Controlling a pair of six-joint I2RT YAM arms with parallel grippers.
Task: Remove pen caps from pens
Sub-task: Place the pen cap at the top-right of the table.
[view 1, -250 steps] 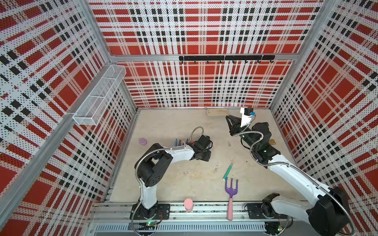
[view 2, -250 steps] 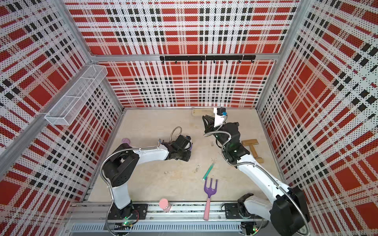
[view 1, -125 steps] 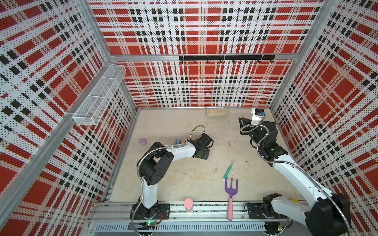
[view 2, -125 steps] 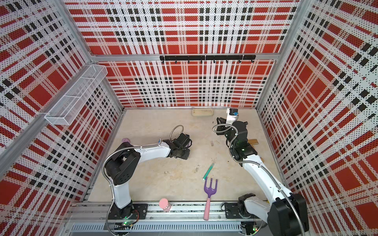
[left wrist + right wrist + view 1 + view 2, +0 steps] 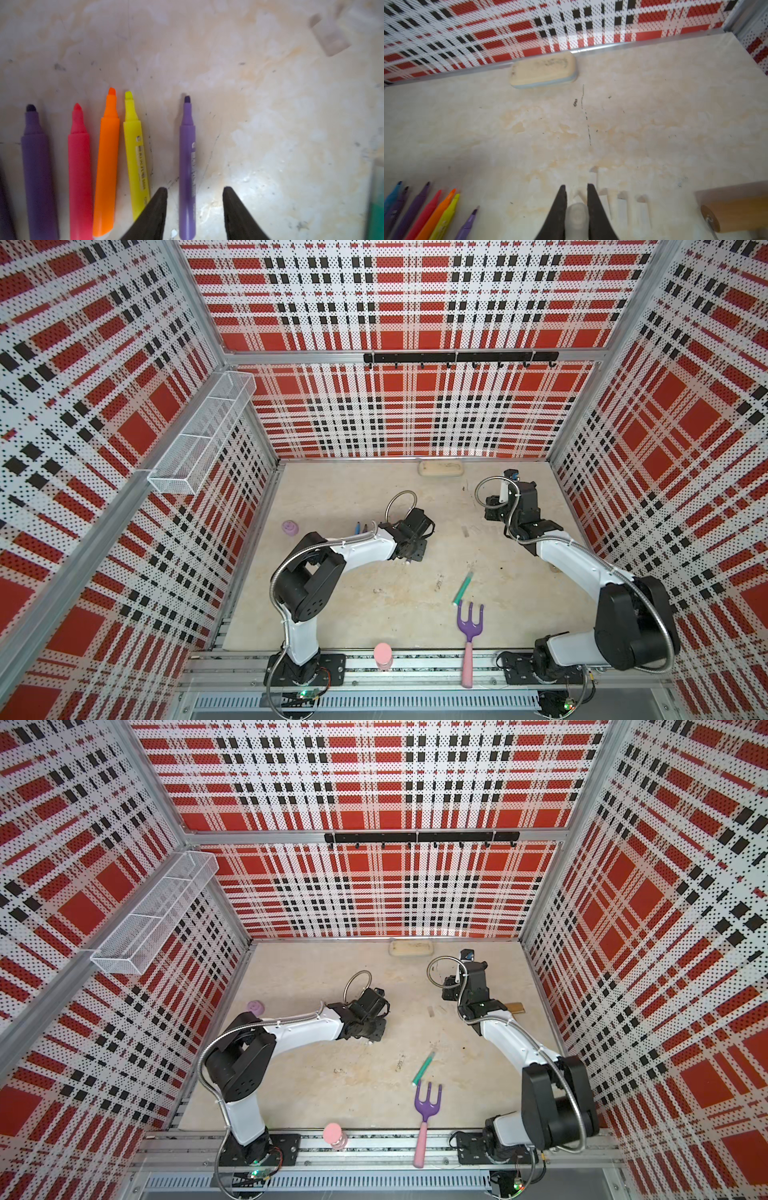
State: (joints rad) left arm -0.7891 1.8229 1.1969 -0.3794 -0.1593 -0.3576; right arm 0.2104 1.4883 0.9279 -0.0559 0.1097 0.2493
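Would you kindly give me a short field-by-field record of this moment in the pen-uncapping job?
left gripper: open, fingers either side of the lilac pen lying on the table
right gripper: shut on a clear cap
uncapped row: dark purple pen, pink-red pen, orange pen, yellow pen, tips bare
loose caps: several on the table near the right gripper
teal pen: apart, near the fork, seemingly still capped

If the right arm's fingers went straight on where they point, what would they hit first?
Likely the bare table ahead of the right fingers; beyond, the wall beside the beige block. Depth unclear.
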